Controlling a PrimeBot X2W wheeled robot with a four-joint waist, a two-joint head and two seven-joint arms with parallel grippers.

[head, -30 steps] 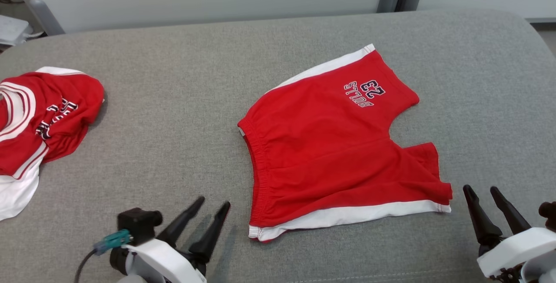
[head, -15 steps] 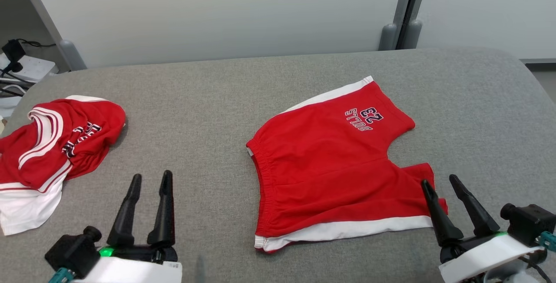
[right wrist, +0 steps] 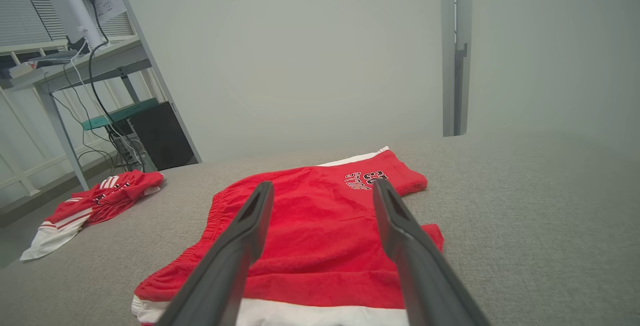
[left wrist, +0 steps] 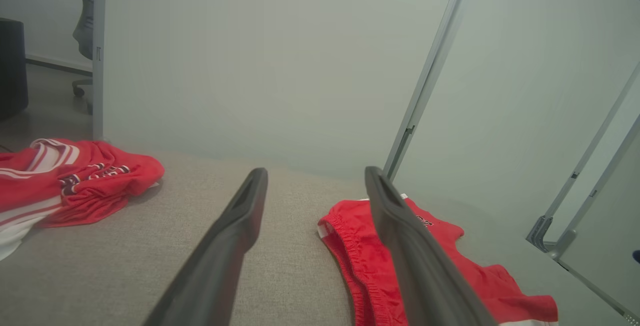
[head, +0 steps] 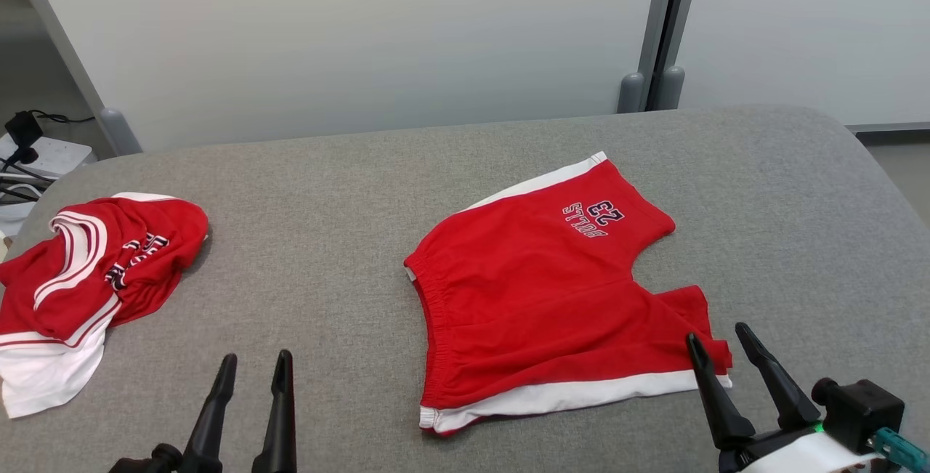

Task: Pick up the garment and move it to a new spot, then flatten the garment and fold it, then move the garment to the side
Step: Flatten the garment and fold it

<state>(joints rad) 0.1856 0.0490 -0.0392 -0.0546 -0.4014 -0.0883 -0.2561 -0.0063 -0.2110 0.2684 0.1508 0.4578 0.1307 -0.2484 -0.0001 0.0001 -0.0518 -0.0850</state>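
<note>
Red shorts [head: 552, 298] printed 23 lie flat mid-counter [head: 327, 189], unfolded. Both hands are empty, fingers spread: the left hand [head: 256, 357] is near the waistband's left, the right hand [head: 715, 332] at the near leg's corner. A crumpled jersey [head: 94, 262] sits far left.
</note>
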